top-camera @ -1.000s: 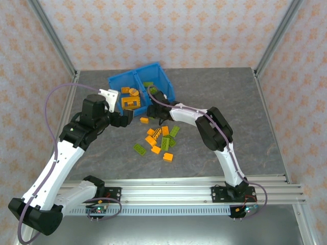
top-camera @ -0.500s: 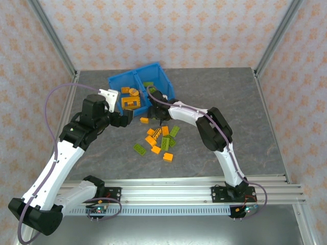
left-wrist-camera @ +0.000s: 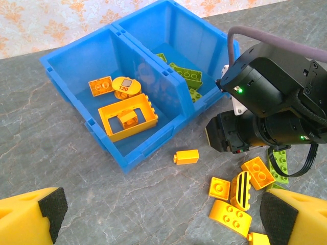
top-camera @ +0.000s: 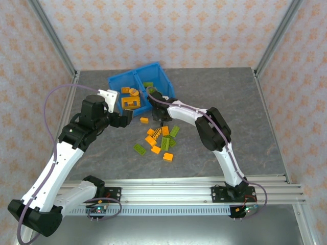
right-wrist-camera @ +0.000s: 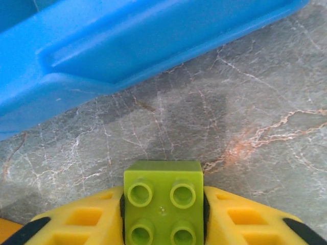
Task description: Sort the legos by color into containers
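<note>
Grey marble table [top-camera: 230,102]. Right gripper [right-wrist-camera: 163,219] clamps green brick [right-wrist-camera: 163,191]; bin [right-wrist-camera: 127,46] crosses upper left of frame, just beyond brick. Left gripper [left-wrist-camera: 161,217] spread wide, empty.

Pale wallpaper [top-camera: 168,30] with orange floral motifs backs a grey marbled tabletop [top-camera: 214,92] between metal posts [top-camera: 53,35].

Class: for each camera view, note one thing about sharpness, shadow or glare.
Top external: even light, no glare. Left wrist: sharp, with a pale sheen on the centre wall of the blue bin. Right wrist: green brick crisp, with a dark shadow on the table ahead of it.
</note>
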`<state>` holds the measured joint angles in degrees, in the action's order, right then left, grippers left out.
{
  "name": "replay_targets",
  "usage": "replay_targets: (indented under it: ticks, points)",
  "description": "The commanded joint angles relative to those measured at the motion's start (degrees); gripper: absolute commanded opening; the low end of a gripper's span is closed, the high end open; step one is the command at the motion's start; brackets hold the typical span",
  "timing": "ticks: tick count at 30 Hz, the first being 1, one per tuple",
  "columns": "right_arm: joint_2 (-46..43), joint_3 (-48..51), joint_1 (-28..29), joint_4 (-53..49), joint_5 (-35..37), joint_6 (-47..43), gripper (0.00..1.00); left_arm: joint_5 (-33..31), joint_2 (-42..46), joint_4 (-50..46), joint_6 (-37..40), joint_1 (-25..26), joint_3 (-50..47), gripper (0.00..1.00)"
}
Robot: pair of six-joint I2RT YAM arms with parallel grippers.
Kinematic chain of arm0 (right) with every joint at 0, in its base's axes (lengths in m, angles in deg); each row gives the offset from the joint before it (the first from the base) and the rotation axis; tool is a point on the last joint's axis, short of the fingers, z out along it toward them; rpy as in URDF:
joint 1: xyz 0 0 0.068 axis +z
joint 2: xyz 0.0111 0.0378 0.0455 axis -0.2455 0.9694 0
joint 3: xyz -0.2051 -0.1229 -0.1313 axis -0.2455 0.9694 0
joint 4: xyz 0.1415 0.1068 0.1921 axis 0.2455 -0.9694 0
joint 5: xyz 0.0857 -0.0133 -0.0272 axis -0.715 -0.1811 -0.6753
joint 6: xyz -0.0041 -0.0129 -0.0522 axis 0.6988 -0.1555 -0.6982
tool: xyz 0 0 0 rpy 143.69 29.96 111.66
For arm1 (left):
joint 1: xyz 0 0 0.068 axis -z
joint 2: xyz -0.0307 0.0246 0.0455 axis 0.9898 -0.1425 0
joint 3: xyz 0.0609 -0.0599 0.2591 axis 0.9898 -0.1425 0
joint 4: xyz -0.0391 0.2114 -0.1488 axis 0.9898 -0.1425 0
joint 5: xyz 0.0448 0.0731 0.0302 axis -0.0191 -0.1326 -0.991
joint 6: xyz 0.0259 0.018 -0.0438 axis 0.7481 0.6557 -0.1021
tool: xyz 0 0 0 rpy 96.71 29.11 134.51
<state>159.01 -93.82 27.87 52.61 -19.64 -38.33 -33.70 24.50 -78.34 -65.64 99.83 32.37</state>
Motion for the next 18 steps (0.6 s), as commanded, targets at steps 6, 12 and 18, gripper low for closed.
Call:
replay_targets:
  ticks: [6,12,18]
  points:
    - [-14.1,6.1,0.4,2.9,6.7,-4.6,0.31,-1.2,1.6,1.6,0.3,0.1,-0.8,1.00]
    - [-19.9,2.9,0.2,7.5,12.6,-13.0,0.32,0.7,2.8,3.0,0.4,0.1,-1.6,1.00]
    - [-7.8,-16.5,-3.3,3.2,11.3,-16.2,0.32,0.8,3.1,2.8,0.8,0.1,-1.6,1.00]
